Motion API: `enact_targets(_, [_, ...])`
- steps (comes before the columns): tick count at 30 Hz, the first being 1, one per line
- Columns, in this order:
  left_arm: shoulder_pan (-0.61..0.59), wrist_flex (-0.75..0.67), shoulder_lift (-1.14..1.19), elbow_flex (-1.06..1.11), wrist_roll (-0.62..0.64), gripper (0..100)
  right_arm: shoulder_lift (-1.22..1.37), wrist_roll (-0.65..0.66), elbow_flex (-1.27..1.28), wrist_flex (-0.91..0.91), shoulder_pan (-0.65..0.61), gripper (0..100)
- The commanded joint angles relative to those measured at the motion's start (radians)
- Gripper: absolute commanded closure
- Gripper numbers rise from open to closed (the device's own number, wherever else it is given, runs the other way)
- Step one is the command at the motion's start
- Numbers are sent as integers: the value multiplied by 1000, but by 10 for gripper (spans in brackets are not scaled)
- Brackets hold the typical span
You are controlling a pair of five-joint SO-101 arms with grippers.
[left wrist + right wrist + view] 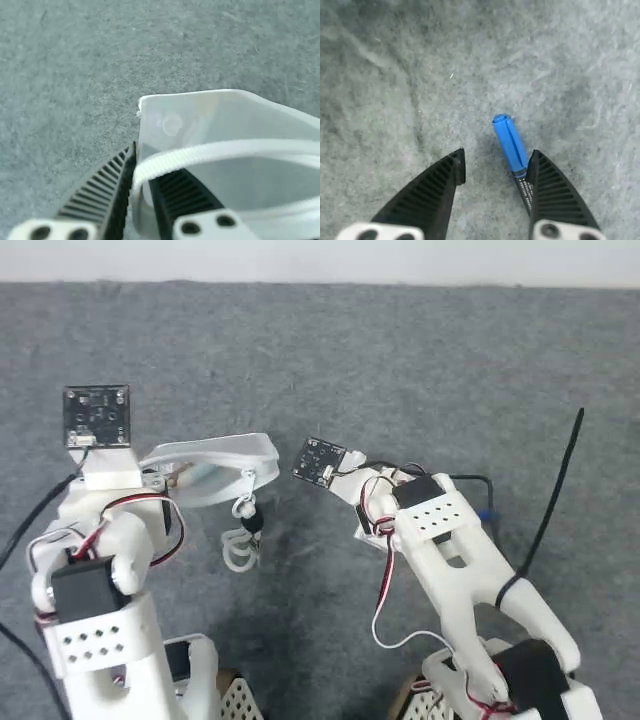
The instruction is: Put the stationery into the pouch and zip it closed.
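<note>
The L gripper (141, 172) had its fingers (102, 192) pinched shut on the pouch (220, 150) — clamped on the zip edge at one end, w/ the white zipper tape running out from between the tips. From the high view I saw the pouch (250, 448) w/ its mouth open, stretching away from those fingers over the grey worktop (400, 360), a white pull cord (240, 545) trailing from it. The R gripper (496, 159) was low over the worktop, fingers (435, 190) about half open, nothing gripped. The blue pen (510, 142) lay flat between them — hard up beside one finger, well apart from the other, cap end reaching past the tips. I couldn't tell whether it actually touched that finger.
</note>
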Motion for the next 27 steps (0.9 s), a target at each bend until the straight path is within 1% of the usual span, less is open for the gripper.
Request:
enact_targets(1, [-8, -38, -3, -7, -5, 988, -2, 15, -55, -16, 13, 800])
enact_targets(11, [-8, -38, -3, -7, -5, 988, -1, 17, -54, -19, 13, 800])
enact_targets(15, [-8, -37, -3, -5, -5, 988, 1, 18, -54, -28, 41, 801])
enact_targets(17, [-8, -37, -5, -5, -5, 988, 5, 43, -48, -39, 56, 801])
enact_targets(27, [-8, -34, -6, -5, -5, 988, 225, 57, -133, -61, 68, 801])
